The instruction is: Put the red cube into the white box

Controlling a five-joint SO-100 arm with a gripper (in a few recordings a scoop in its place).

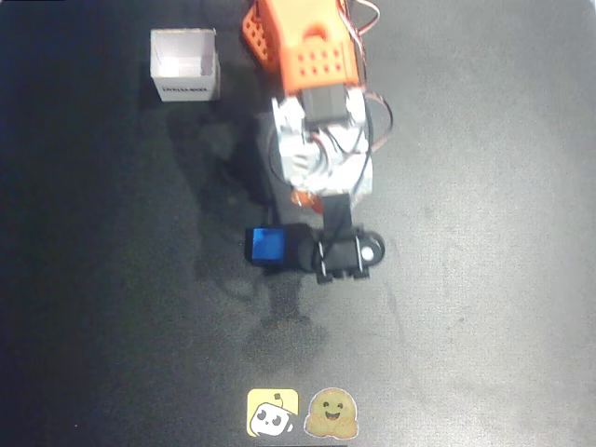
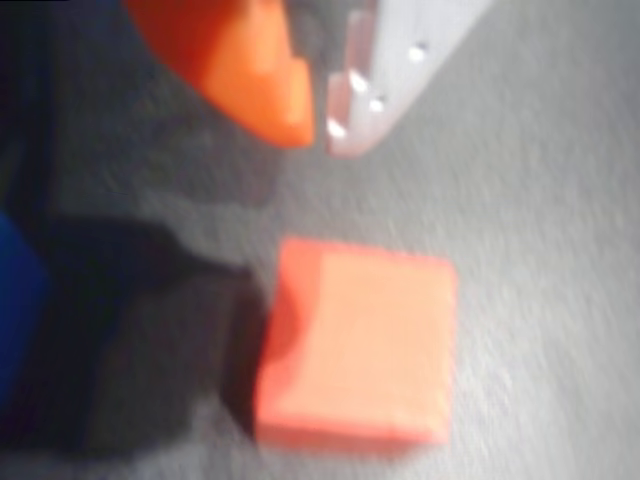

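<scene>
Blue cube (image 1: pixel 267 246) beside red cube (image 2: pixel 362 342)

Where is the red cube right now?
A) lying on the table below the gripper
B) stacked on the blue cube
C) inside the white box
A: the wrist view shows the red cube flat on the dark table, below the gripper, nothing gripping it.

Matt and plain on the red cube (image 2: pixel 355 345), faces smooth, no gloss. Thin white cardboard for the box (image 1: pixel 185 65), dull, dark print on one wall. Dark, matt table (image 1: pixel 484 307), finely grained and faintly scuffed. Glossier blue cube (image 1: pixel 267 246). Orange and white plastic on the pincer (image 2: pixel 315 95), smooth, with a slight sheen on the white finger (image 2: pixel 400 70).
</scene>
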